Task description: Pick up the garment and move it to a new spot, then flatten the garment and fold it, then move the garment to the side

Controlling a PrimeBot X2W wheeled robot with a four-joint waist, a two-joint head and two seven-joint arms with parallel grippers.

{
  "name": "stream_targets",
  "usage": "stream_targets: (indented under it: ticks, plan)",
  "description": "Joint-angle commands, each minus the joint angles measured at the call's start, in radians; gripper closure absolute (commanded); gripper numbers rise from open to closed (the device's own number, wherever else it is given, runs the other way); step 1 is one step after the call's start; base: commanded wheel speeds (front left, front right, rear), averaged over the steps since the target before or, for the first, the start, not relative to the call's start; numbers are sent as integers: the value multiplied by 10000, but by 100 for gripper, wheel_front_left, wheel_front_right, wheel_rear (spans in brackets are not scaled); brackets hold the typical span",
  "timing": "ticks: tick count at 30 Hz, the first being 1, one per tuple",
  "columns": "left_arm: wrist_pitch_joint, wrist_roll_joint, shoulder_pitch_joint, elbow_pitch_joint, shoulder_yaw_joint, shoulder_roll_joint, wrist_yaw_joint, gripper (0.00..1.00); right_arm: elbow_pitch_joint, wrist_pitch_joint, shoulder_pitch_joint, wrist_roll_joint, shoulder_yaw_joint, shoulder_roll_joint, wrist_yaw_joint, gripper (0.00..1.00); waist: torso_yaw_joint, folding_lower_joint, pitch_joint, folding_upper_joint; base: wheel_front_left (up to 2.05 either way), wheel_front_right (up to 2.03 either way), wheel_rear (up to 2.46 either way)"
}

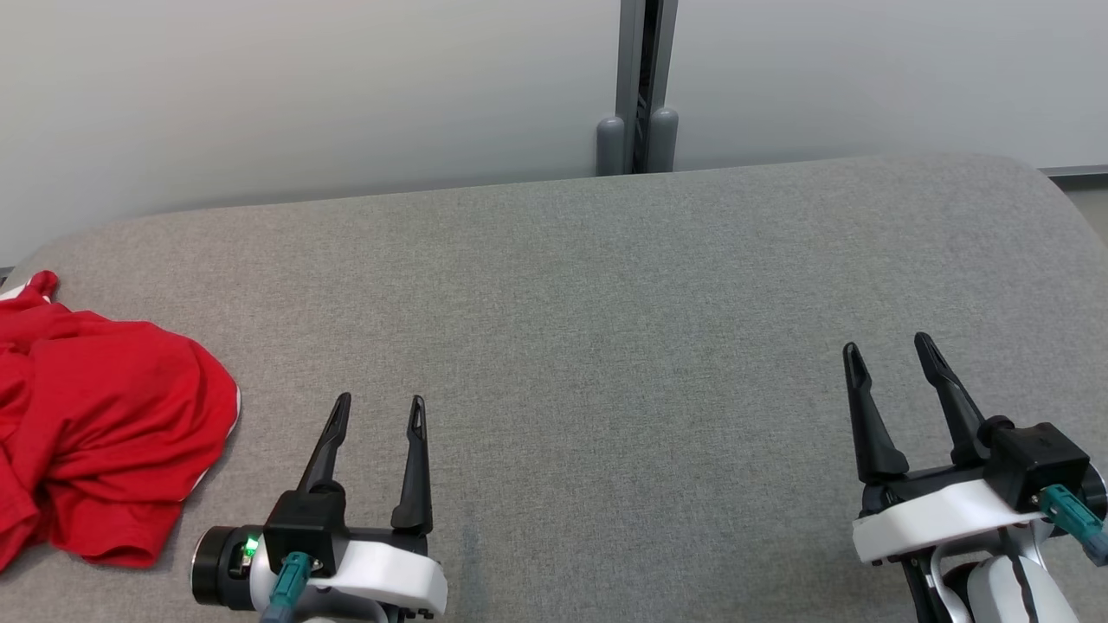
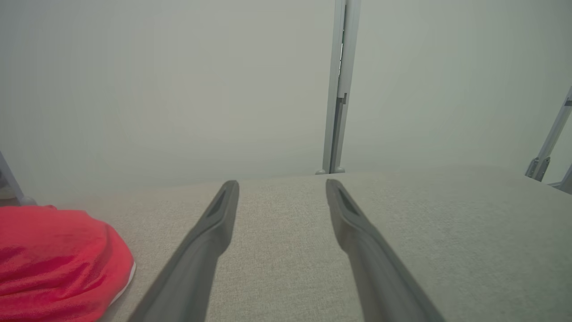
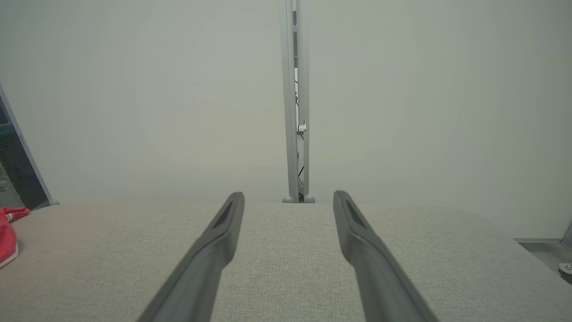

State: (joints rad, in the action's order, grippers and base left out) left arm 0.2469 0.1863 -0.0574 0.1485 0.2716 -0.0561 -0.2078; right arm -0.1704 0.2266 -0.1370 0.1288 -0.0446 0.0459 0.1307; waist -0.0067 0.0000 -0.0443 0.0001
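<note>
My left gripper [image 1: 381, 400] and right gripper [image 1: 887, 342] hover over the front edge of the grey table [image 1: 606, 285], fingers spread wide and empty, which I take as ready for the pickup. The red garment [image 1: 104, 424] lies crumpled at the left edge, nearest my left gripper.

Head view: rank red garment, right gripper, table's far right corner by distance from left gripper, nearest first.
1. Red garment, just left of the left gripper.
2. Right gripper, well off to the right.
3. Table's far right corner, right and farther back.
</note>
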Motion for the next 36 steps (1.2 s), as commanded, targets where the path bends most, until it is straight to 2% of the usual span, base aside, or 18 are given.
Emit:
stream_targets:
  ticks: [1,14,36]
  plan:
    - [55,-256,48,14,-61,-27,56,0,45,128,-125,83,-28,65,0,0,-10,0,-10,-1,0,0,0]
    - [193,-751,169,185,-180,42,242,0,5,435,-99,-486,-223,82,1,0,-68,0,-16,-1,0,0,0]
    - [189,-388,83,239,-59,43,171,0,-124,398,-77,-166,-62,79,1,0,14,0,-29,-1,0,0,0]
